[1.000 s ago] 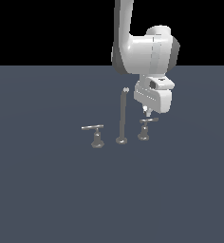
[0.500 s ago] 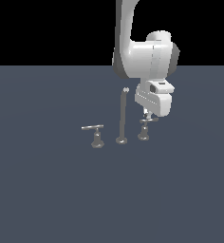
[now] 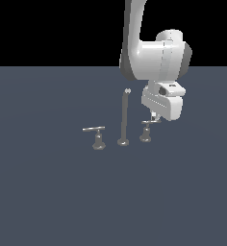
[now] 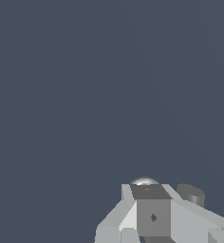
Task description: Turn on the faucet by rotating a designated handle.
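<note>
The faucet stands mid-floor in the exterior view, with a tall thin spout [image 3: 123,116] between two lever handles. The handle [image 3: 147,129], a short thin bar on a flared base, is on the exterior view's right of the spout. My gripper [image 3: 155,116] hangs right at the outer end of its bar, and its fingers look pressed together with nothing between them. In the wrist view the fingers [image 4: 152,214] fill the lower edge, with a rounded metal top [image 4: 143,181] showing just beyond them.
The other handle [image 3: 95,134], with a longer paler bar, stands on the exterior view's left of the spout. The flat grey floor [image 3: 48,192] spreads all around. The bulky white arm [image 3: 154,57] rises above the short handle.
My gripper has shifted a little toward the exterior view's right and slightly lower, staying by the short handle's bar. The faucet parts look unmoved.
</note>
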{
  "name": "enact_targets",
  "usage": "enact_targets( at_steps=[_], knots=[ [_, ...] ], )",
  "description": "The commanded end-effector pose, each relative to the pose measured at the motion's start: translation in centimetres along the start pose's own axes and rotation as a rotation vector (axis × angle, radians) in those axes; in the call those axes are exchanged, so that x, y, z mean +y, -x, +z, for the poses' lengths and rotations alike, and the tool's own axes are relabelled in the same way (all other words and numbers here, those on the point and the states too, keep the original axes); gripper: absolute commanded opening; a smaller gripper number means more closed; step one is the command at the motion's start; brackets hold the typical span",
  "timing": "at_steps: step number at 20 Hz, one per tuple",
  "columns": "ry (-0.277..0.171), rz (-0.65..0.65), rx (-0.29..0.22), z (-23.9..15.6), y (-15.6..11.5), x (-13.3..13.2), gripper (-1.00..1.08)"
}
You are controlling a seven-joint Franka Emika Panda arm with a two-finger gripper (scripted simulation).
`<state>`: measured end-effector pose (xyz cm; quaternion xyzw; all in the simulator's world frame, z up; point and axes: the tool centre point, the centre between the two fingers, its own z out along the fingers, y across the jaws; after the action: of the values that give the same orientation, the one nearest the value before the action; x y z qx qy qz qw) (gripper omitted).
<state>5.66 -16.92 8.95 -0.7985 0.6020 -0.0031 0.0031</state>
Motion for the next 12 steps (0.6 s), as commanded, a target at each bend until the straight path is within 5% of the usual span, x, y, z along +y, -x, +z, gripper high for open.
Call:
enact_targets(
  at_steps=[1, 12],
  knots=[
    [0.003, 0.001, -0.001, 0.0, 0.1, 0.6, -1.00],
    [0.008, 0.008, -0.001, 0.0, 0.2, 4.4, -1.00]
  ],
)
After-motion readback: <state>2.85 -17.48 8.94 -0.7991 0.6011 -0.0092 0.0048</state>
